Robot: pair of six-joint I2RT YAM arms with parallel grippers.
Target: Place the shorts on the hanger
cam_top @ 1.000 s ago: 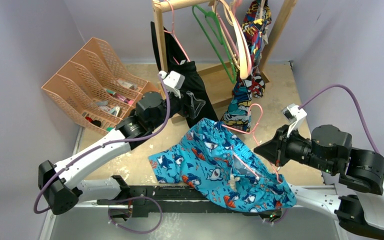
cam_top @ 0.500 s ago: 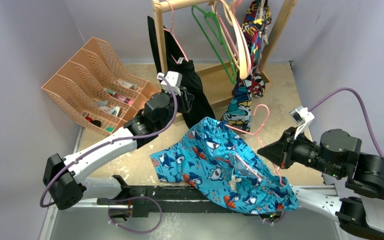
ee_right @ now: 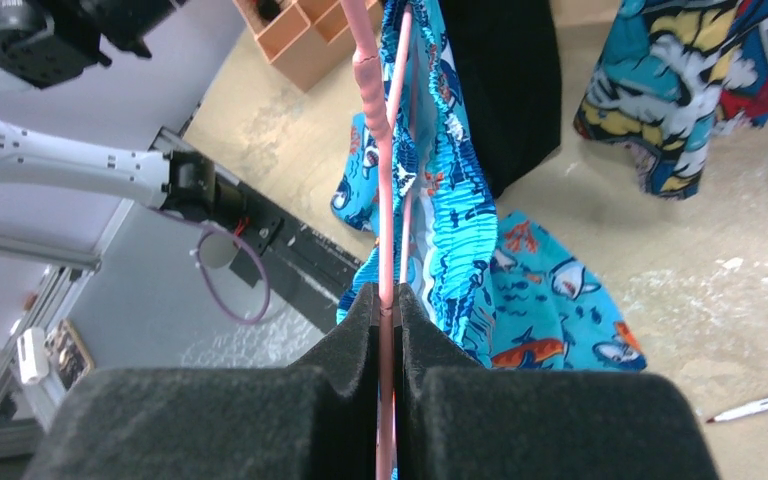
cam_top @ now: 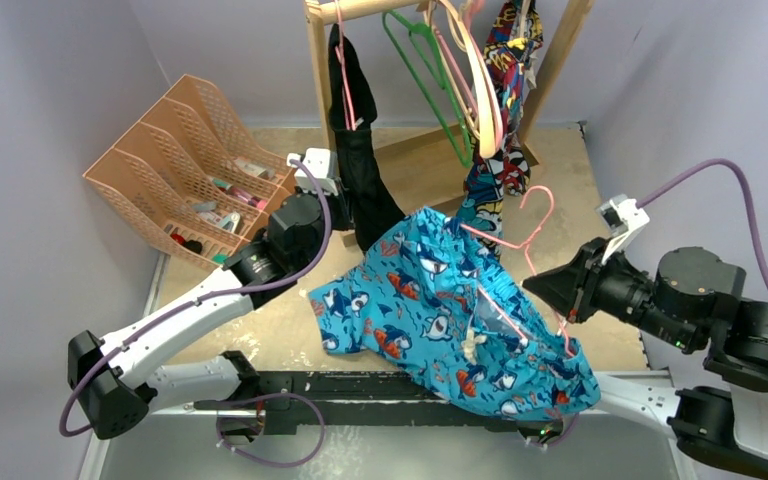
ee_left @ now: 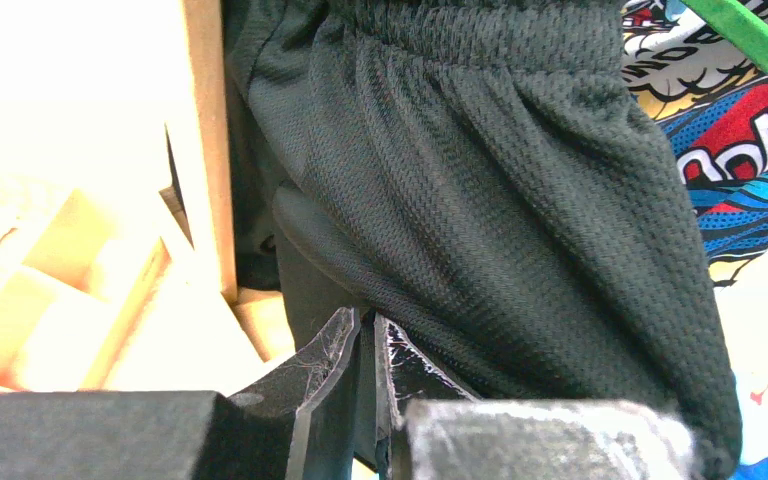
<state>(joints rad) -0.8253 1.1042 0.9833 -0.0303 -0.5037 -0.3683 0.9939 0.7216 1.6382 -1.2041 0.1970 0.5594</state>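
Right gripper [ee_right: 385, 305] clamps the pink hanger [ee_right: 374, 90], turquoise shorts [cam_top: 440, 300] draped over it between the arms; lifting level and slowly should keep them on. Left gripper [ee_left: 365, 345] pinches the black garment [ee_left: 480, 200].

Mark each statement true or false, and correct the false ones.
1. The right gripper clamps the pink hanger. True.
2. The shorts lie flat, clear of that hanger. False: they hang on it.
3. A green hanger hangs on the rack. True.
4. The left gripper holds the shorts. False: it is at the black garment.
5. The organiser stands right of the rack. False: in the top view it stands left of it.
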